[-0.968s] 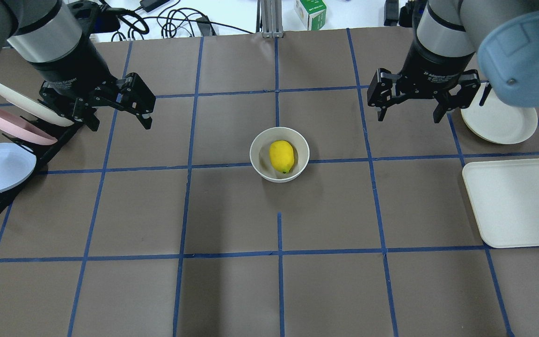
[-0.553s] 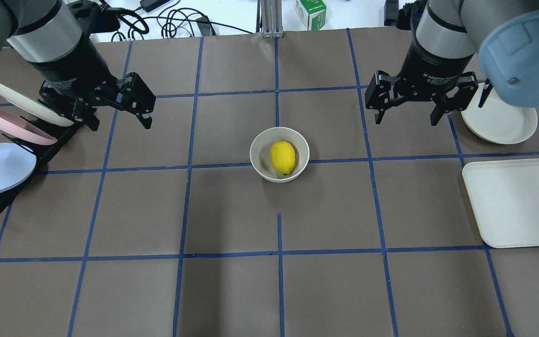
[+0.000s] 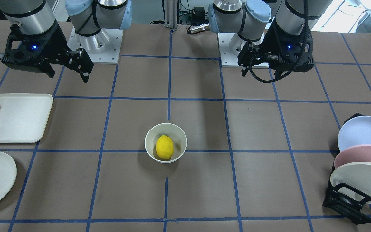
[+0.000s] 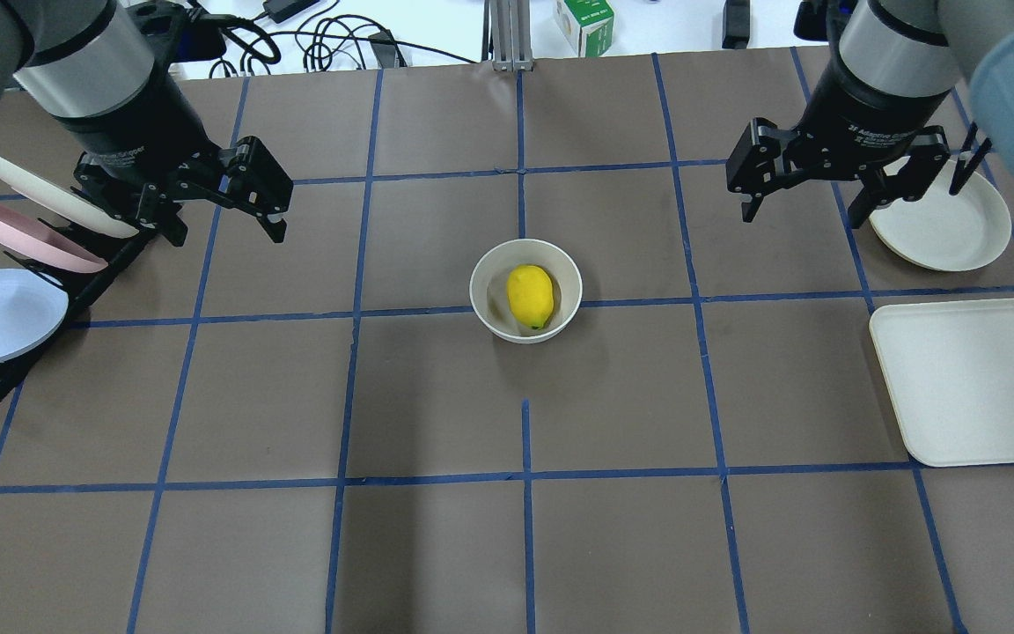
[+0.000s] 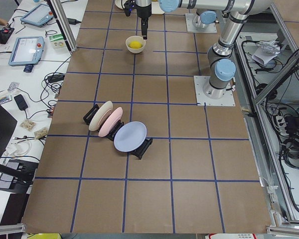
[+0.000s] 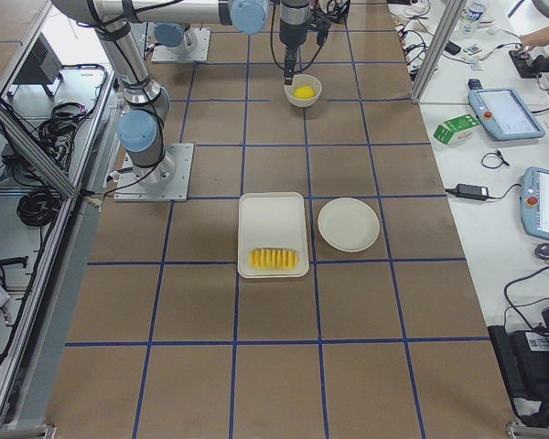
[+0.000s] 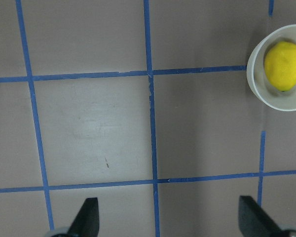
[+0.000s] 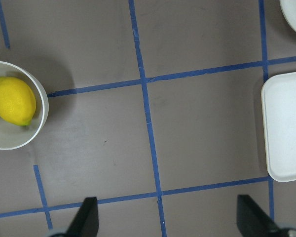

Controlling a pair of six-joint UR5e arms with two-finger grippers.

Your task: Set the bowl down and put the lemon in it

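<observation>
Bowl upright near centre of table, small, deep, round, glossy cream-white with a thin rim; it straddles a tape line. Lemon lies inside it, matte bright yellow, oval, with a dark green tip at the end toward the robot. Left gripper hangs above the table beside the plate rack, jaws spread wide, nothing between them. Right gripper likewise spread and empty, just beside the flat plate; both are well apart from the bowl. Table cover is dull brown sheet with a blue tape grid. Only the front view shows a blue light on the right wrist housing and a matching one on the left. Only the overhead view gives readable print: white lettering on the right gripper body, "2F Adaptive Gripper", with a smaller line under it too fine to read; also a green-and-white carton past the table edge, text illegible. The left side view shows the racked plates on edge: cream, pink, pale blue. The right side view shows the whole row of sliced pieces at one end of the cream rounded-corner tray. The left wrist view has dark fingertips at the lower edge and the bowl at upper right; the right wrist view has the bowl at left and the tray corner at right.
</observation>
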